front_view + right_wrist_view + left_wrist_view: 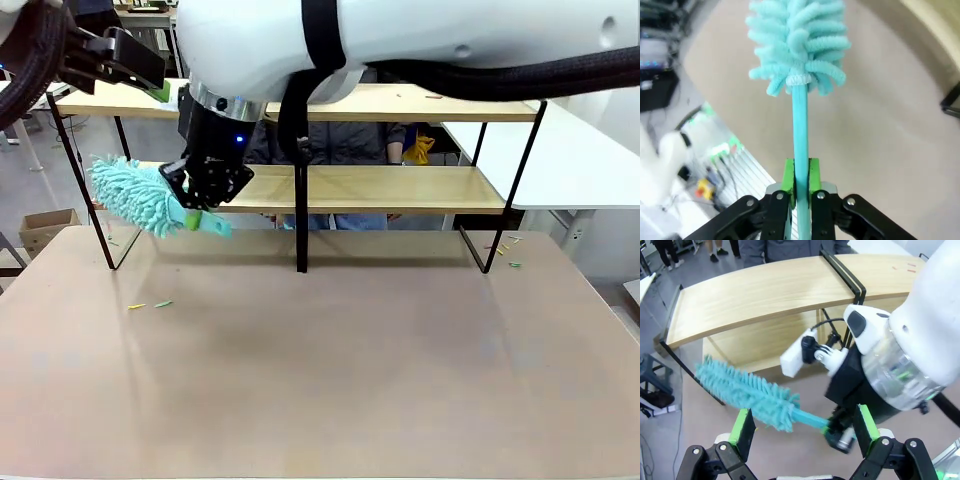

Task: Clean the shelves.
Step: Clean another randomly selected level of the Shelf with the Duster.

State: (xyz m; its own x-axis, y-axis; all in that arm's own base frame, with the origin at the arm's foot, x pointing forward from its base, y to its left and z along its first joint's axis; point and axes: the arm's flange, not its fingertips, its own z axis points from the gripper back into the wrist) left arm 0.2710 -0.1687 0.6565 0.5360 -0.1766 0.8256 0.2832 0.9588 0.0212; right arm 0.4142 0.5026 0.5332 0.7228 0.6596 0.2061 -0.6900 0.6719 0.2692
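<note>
The shelves (400,187) stand at the far side of the table, two light-wood boards in a black frame with a central post (300,215). My right arm reaches across to the left end, its gripper (197,215) shut on the handle of a teal fluffy duster (130,195), whose head hangs by the lower board's left end. The right wrist view shows the green pads (788,176) clamped on the duster's handle (800,130). My left gripper (150,80) hovers open above the upper board's left end. Its view looks down on the shelves (765,290), the duster (745,390) and the right gripper (837,432).
Small green and yellow scraps (150,304) lie on the table (330,380) at the left, more scraps (505,250) by the frame's right foot. Tiny red bits (432,96) rest on the upper board. A person (340,140) stands behind the shelves. A white table (590,160) is at the right.
</note>
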